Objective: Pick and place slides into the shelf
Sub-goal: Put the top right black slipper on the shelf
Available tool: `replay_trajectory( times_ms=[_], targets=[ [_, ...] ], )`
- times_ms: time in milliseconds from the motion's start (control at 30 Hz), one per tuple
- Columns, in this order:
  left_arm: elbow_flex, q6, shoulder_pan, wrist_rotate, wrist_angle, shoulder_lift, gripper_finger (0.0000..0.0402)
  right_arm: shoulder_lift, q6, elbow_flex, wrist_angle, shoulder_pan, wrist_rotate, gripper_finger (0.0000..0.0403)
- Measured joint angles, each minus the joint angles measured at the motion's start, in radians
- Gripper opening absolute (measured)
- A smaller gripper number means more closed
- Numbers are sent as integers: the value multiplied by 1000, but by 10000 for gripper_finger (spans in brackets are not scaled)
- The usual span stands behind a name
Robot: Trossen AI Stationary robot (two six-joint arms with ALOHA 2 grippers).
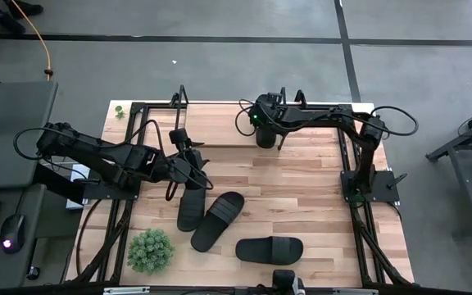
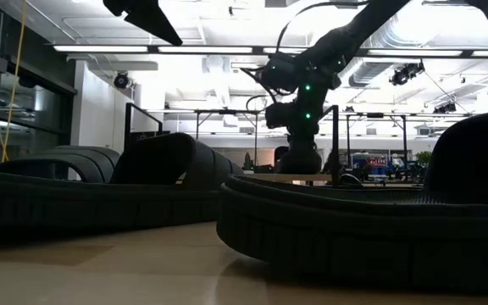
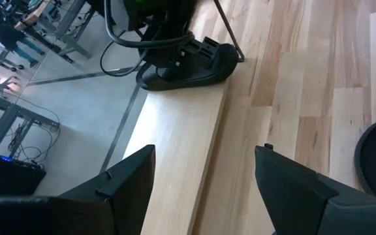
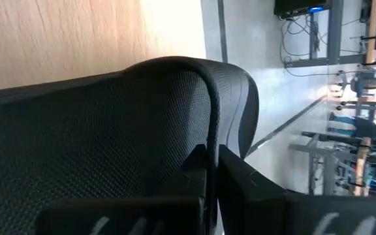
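You're working on a light butcher-block tabletop (image 1: pixel 301 188) sitting on a grey concrete floor, with a little green potted plant (image 1: pixel 150 250) near the front-left corner and a desk with a mouse (image 1: pixel 11 229) off to the left. The shelf (image 1: pixel 220 123) is running along the back edge of the table, a pale board with black wire ends. Three black slides (image 1: pixel 217 220) are lying loose toward the front, two of them touching and the third (image 1: pixel 270 248) just apart. Your right gripper (image 1: pixel 267 135) is sitting over the shelf board with its fingers pinching the strap of the fourth slide (image 4: pixel 142 130), which is resting on the board. Your left gripper (image 1: pixel 188 160) is hovering above the table just behind the loose pair, jaws spread with nothing between them. From the low view the near slides are blocking most of the table, so the shelf is barely showing there.
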Motion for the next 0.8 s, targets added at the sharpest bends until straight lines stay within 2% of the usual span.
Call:
replay_trajectory(
  times_ms=[100,800],
  targets=[
    [0,0,0,0,0,0,246,-4,-4,-1,-3,10,36,0],
    [0,-11,0,11,0,0,246,-10,-25,-3,-75,12,94,0]
  ],
)
